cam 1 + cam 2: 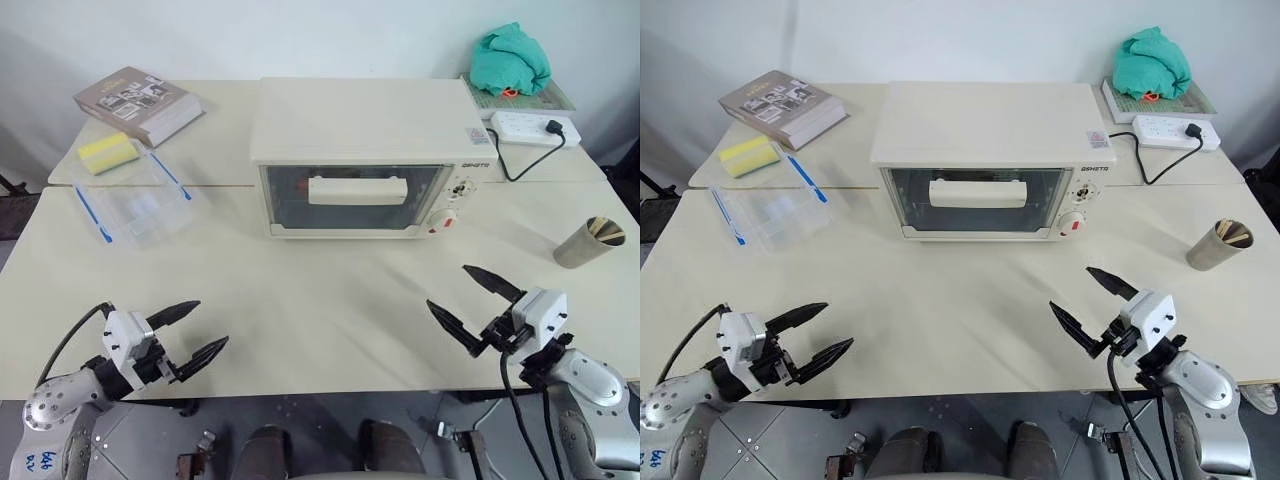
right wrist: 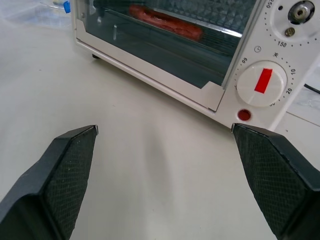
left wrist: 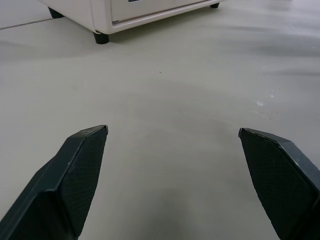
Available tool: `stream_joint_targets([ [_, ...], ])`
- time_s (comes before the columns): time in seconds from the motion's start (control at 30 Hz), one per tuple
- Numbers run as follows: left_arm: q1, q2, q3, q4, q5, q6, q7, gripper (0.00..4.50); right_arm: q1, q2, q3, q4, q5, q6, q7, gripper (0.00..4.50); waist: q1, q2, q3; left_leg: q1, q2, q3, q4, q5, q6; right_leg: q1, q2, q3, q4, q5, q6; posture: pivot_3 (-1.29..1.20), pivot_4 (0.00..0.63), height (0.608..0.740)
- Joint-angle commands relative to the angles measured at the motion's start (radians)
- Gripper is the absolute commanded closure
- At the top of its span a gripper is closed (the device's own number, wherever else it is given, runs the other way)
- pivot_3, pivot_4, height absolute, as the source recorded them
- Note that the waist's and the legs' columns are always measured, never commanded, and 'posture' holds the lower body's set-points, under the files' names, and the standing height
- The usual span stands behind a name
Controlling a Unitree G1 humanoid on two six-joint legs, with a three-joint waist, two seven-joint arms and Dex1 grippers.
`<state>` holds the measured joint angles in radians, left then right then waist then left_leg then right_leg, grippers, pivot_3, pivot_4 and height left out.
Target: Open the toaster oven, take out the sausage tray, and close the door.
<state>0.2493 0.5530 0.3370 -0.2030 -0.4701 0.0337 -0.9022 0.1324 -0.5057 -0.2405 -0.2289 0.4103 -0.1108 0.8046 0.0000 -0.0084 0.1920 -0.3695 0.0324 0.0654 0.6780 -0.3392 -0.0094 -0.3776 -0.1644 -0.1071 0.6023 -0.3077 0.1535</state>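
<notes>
1. Head camera, left eye: the boxy cream-white toaster oven [image 1: 370, 160] stands at the middle back of the pale table [image 1: 330, 300], its clear glass door [image 1: 352, 197] with the long cream bar handle [image 1: 358, 190] shut; the left gripper [image 1: 190, 333] hovers over the near left edge, black fingers spread apart and empty, well short of the oven; the right gripper [image 1: 468, 300] hovers at the near right, fingers likewise wide and empty, angled toward the oven's knob side.
2. Same view, surroundings: a clear plastic bag with blue strips [image 1: 140, 205], a yellow sponge [image 1: 108, 152] and a thick brown book [image 1: 138, 103] lie far left; a green cloth [image 1: 510, 58], a white power strip [image 1: 532, 128] and an upright metal cup [image 1: 588, 242] lie right.
3. Left wrist: both fingers [image 3: 75, 175] stand wide over bare table; the oven's lower corner sits ahead, apart.
4. Right wrist: fingers [image 2: 65, 170] wide; behind the glass a red sausage [image 2: 167, 22] lies on the silver metal sausage tray [image 2: 220, 30]; the white timer knob with red mark [image 2: 261, 82] is near, untouched.
</notes>
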Motion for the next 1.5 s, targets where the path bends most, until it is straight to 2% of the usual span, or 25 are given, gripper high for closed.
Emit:
stream_joint_targets([
  [0.03, 0.015, 0.011, 0.003, -0.050, -0.009, 0.003, 0.004, 0.05, -0.004, -0.008, 0.005, -0.012, 0.016, -0.011, 0.021, 0.00, 0.000, 0.000, 0.000, 0.000, 0.000, 0.000, 0.000, 0.000, 0.000, 0.000, 0.000, 0.000, 0.000, 0.000, 0.000, 0.00, 0.150, 0.740],
  [0.17, -0.030, 0.022, 0.067, -0.105, -0.257, 0.176, -0.005, 0.05, -0.035, -0.015, 0.021, -0.071, 0.109, 0.085, 0.046, 0.00, -0.001, 0.000, 0.000, 0.000, 0.000, 0.000, 0.000, 0.000, 0.000, 0.000, 0.000, 0.000, 0.000, 0.000, 0.000, 0.00, 0.150, 0.740],
  [0.23, -0.089, 0.072, 0.129, -0.119, -0.520, 0.334, -0.042, 0.05, -0.096, -0.034, 0.039, -0.137, 0.198, 0.198, 0.038, 0.00, -0.001, 0.000, 0.000, 0.000, 0.001, -0.001, 0.001, 0.000, 0.000, 0.000, 0.000, 0.000, 0.002, 0.000, 0.000, 0.00, 0.150, 0.740],
  [0.27, -0.118, 0.092, 0.150, -0.117, -0.614, 0.398, -0.042, 0.05, -0.121, -0.042, 0.045, -0.159, 0.229, 0.240, 0.032, 0.00, -0.001, 0.001, 0.001, 0.000, 0.002, -0.002, 0.002, 0.000, 0.000, 0.000, 0.000, 0.000, 0.002, 0.000, 0.000, 0.00, 0.150, 0.740],
  [0.3, -0.157, 0.104, 0.154, -0.114, -0.636, 0.417, -0.033, 0.05, -0.160, -0.048, 0.054, -0.171, 0.257, 0.287, 0.022, 0.00, -0.001, 0.002, 0.001, 0.000, 0.002, -0.004, 0.003, 0.000, 0.000, 0.000, 0.000, 0.000, 0.004, 0.000, 0.000, 0.00, 0.150, 0.740],
  [0.57, -0.266, 0.145, 0.108, -0.130, -0.593, 0.457, -0.055, 0.05, -0.422, -0.055, 0.096, -0.123, 0.343, 0.551, -0.073, 0.00, -0.001, 0.003, 0.002, -0.001, 0.000, -0.003, 0.002, -0.001, -0.001, -0.002, 0.000, -0.001, 0.005, 0.000, 0.000, 0.00, 0.150, 0.740],
  [0.83, -0.277, 0.150, 0.109, -0.120, -0.551, 0.454, -0.074, 0.05, -0.553, -0.041, 0.128, -0.028, 0.278, 0.566, -0.055, 0.00, 0.000, 0.003, 0.002, -0.002, 0.000, 0.000, 0.002, -0.001, -0.001, -0.003, 0.000, -0.001, 0.004, 0.000, 0.000, 0.00, 0.150, 0.740],
  [1.03, -0.262, 0.139, 0.117, -0.137, -0.542, 0.454, -0.064, 0.05, -0.562, -0.037, 0.131, -0.032, 0.275, 0.535, 0.011, 0.00, -0.001, 0.003, 0.002, -0.003, 0.000, 0.000, 0.002, -0.001, -0.001, -0.004, 0.000, -0.001, 0.005, 0.000, 0.000, 0.00, 0.150, 0.740],
  [1.17, -0.259, 0.125, 0.124, -0.134, -0.540, 0.444, -0.049, 0.05, -0.520, -0.076, 0.170, -0.081, 0.220, 0.451, 0.125, 0.00, -0.001, 0.003, 0.002, -0.003, 0.000, 0.000, 0.002, -0.001, -0.001, -0.005, 0.000, -0.001, 0.005, 0.000, 0.000, 0.00, 0.150, 0.740],
  [1.43, -0.365, 0.113, 0.082, -0.048, -0.477, 0.411, -0.026, 0.05, -0.405, -0.106, 0.208, -0.136, 0.112, 0.312, 0.222, 0.00, -0.002, 0.003, 0.002, -0.003, 0.000, 0.001, 0.001, -0.001, -0.001, -0.005, 0.001, -0.001, 0.005, 0.000, 0.000, 0.00, 0.150, 0.740],
  [1.5, -0.413, 0.102, 0.067, -0.013, -0.457, 0.404, -0.019, 0.44, -0.368, -0.117, 0.223, -0.132, 0.064, 0.254, 0.245, 0.00, -0.002, 0.003, 0.002, -0.003, 0.000, 0.001, 0.001, -0.001, -0.001, -0.005, 0.001, -0.001, 0.004, 0.000, 0.000, 0.00, 0.150, 0.740],
])
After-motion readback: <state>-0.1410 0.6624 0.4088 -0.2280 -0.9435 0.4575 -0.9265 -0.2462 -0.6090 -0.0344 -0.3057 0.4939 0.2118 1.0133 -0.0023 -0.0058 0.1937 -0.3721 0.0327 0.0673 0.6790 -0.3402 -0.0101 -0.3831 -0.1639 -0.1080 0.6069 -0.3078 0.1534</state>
